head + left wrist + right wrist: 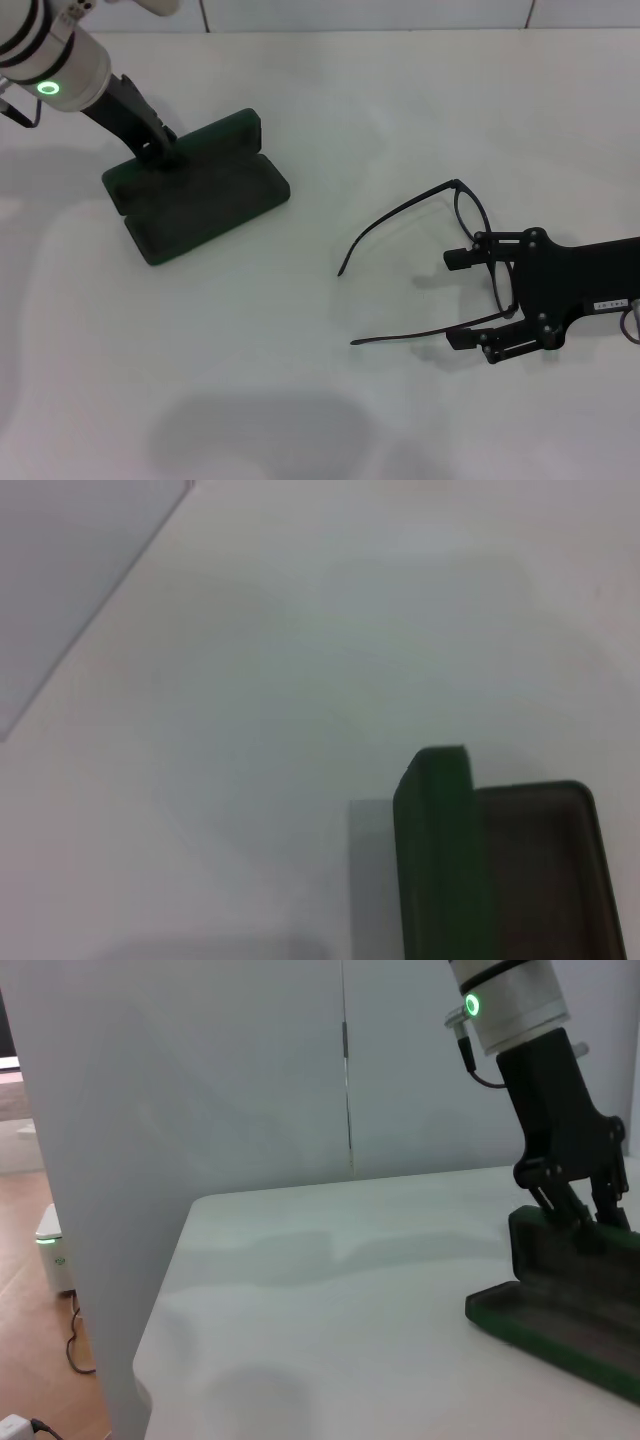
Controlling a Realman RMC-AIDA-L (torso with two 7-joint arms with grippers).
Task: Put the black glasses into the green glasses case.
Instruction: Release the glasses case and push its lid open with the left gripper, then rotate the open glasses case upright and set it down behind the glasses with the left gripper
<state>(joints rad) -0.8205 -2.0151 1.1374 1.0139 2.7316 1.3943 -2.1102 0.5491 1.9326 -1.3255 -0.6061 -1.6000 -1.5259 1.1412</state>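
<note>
Black glasses [470,235] lie on the white table [330,400] at the robot's right, temple arms unfolded and pointing toward the left. The right gripper [462,300] has its fingers spread on either side of the frame front, not clamped on it; a small white label on its body is too small to read. The green glasses case [195,190] lies open at far left, the left gripper [160,145] closing on its lid; whether those fingers are closed cannot be told.

The left gripper [585,1210] is closing on the lid of the open green glasses case [570,1310], sitting at ten o'clock on the white table [330,1320].
</note>
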